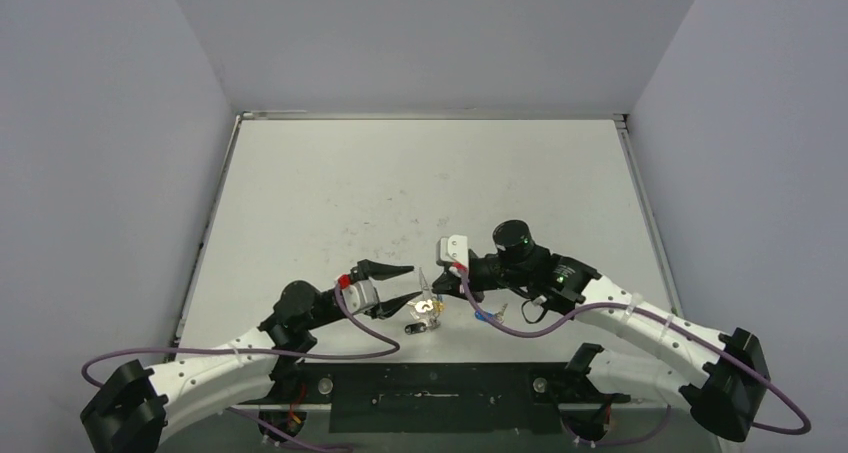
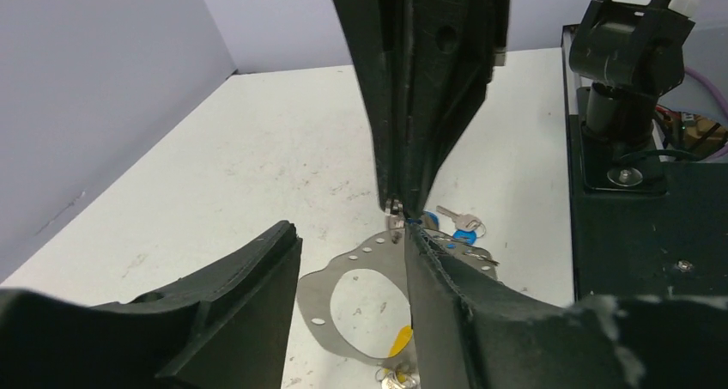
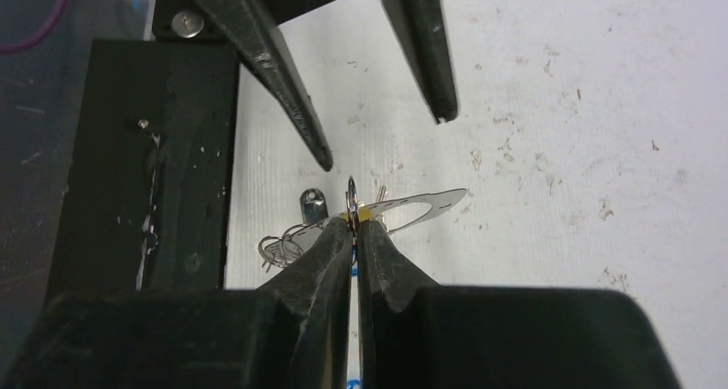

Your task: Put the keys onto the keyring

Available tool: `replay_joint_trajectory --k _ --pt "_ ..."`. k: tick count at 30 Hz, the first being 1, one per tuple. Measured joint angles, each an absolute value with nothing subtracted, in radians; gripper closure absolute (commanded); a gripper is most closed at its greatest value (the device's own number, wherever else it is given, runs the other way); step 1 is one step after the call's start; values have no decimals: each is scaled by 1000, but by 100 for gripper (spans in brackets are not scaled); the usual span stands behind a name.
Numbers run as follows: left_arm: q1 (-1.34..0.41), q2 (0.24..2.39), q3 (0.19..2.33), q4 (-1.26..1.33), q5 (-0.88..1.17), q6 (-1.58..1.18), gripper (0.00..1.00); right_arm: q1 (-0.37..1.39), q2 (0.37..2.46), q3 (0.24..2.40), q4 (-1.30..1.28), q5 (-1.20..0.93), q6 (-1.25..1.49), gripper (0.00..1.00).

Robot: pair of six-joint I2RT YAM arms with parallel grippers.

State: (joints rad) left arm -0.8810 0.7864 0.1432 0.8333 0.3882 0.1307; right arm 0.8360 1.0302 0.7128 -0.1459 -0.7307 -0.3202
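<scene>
Right gripper (image 3: 354, 224) is pinched shut on the thin silvery keyring (image 2: 313, 294), keys (image 2: 459, 227) lying on the table well below its fingertips, left gripper (image 3: 384, 138) gaping open just ahead.

Table (image 1: 400, 183): off-white, speckled with small dark marks and scuffs. Walls (image 1: 100, 173): pale lilac-grey, plain. Arms (image 1: 210, 368): white shells, black joints. Cables (image 1: 330, 354): purple. Base plate (image 1: 430, 393): black. Left gripper (image 2: 349, 233), right gripper (image 3: 354, 221): matt black. Keys (image 2: 464, 234): silvery blades, blue heads, one yellow. Keyring (image 3: 279, 247): silvery wire. Flat plate (image 2: 343, 273): dull grey, row of small holes along edge.
</scene>
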Motion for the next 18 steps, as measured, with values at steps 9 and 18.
replay_joint_trajectory --k 9,18 --pt "-881 625 287 425 358 251 57 991 1158 998 -569 -447 -412 100" --pt "-881 647 353 208 384 261 61 1046 1301 1186 -755 -297 -422 100"
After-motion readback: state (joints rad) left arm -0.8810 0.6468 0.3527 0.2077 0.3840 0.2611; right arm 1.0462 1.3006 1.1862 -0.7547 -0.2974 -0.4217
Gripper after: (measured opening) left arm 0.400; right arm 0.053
